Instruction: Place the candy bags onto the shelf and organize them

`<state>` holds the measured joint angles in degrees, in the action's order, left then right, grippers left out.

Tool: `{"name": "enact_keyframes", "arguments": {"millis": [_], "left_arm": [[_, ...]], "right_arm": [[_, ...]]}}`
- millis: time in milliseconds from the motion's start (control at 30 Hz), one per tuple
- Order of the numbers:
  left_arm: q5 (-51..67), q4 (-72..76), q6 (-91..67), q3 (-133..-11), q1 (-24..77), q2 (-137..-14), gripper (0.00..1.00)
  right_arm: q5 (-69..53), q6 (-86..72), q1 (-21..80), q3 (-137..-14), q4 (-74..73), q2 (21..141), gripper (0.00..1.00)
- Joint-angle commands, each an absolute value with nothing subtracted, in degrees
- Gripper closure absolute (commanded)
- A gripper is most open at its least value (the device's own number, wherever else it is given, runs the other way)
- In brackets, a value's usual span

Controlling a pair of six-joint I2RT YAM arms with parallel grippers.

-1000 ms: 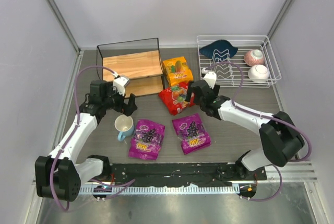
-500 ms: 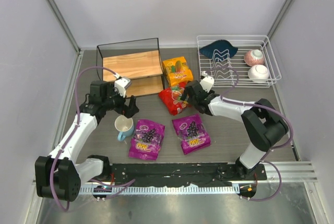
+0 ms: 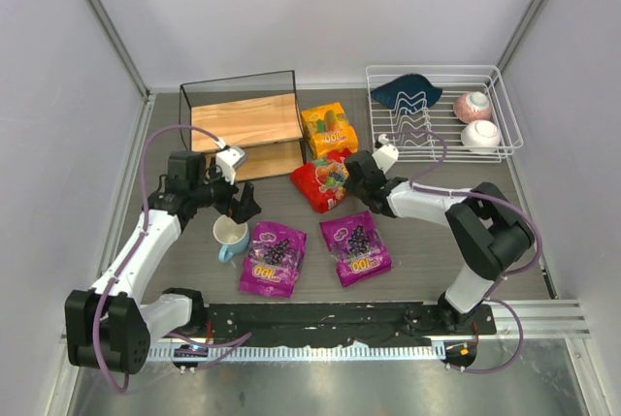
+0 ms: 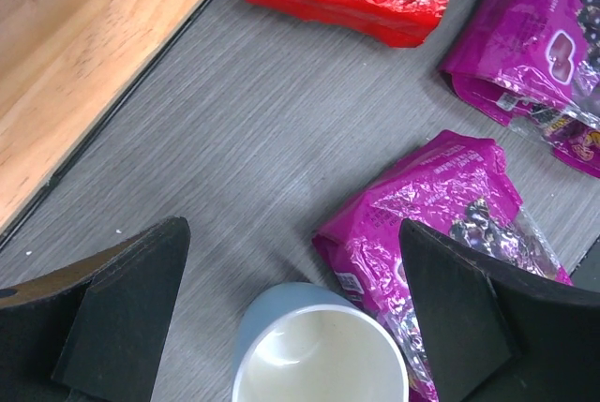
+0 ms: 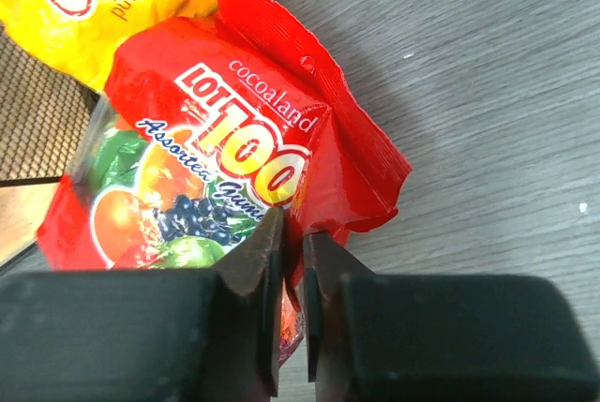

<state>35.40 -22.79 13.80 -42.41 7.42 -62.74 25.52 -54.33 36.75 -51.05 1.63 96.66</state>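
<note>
From above, the shelf [image 3: 245, 121] stands at about 11 o'clock on the grey surface [image 3: 437, 261], and none of the candy bags is on its boards. The orange-yellow bag [image 3: 330, 131] lies just at the shelf's 3 o'clock side, and the red bag [image 3: 323, 185] sits at that bag's 6 o'clock, close against it. The two purple bags [image 3: 274, 258] [image 3: 357, 247] lie side by side towards 6 o'clock, near the arm bases, with a blue mug [image 3: 230, 235] at 9 o'clock of the left one. The left end effector [image 3: 239, 207] hangs just above the mug, and the right end effector [image 3: 351, 176] meets the red bag's 3 o'clock edge. A white wire rack [image 3: 434, 69] at 1 o'clock holds two bowls [image 3: 473, 106] and a dark blue cloth [image 3: 406, 89]. From the left wrist, the two black fingers [image 4: 122, 308] are spread wide with nothing between them but the mug's open mouth below. One purple bag touches the mug's rim at 3 o'clock, the other purple bag is at 2 o'clock, the red bag at 12 and the shelf board at 10. From the right wrist, the fingers [image 5: 248, 327] are pressed together on a raised fold of the red bag, pinching it, with the orange-yellow bag at 11 o'clock.
</note>
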Motion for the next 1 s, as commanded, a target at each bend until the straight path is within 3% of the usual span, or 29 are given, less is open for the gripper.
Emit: {"name": "enact_keyframes", "arguments": {"millis": [0, 67, 633, 967], "left_arm": [[38.9, -24.5, 15.5, -44.6, 7.4, -62.8, 0.00], [39.9, -24.8, 15.7, -44.8, 7.4, -63.5, 0.00], [41.8, -27.9, 18.2, -46.8, 7.4, -65.0, 0.00], [41.6, -27.1, 18.3, -45.8, 7.4, -65.5, 0.00]], "right_arm": [[26.9, -53.4, 37.2, -47.6, 3.3, 90.4, 0.91], [27.6, -52.7, 37.2, -46.5, 3.1, 86.6, 0.99], [23.6, -34.4, 37.2, -50.6, -2.2, 68.6, 0.99], [-0.3, -14.2, 37.2, -49.0, 2.1, 61.4, 0.99]]}}
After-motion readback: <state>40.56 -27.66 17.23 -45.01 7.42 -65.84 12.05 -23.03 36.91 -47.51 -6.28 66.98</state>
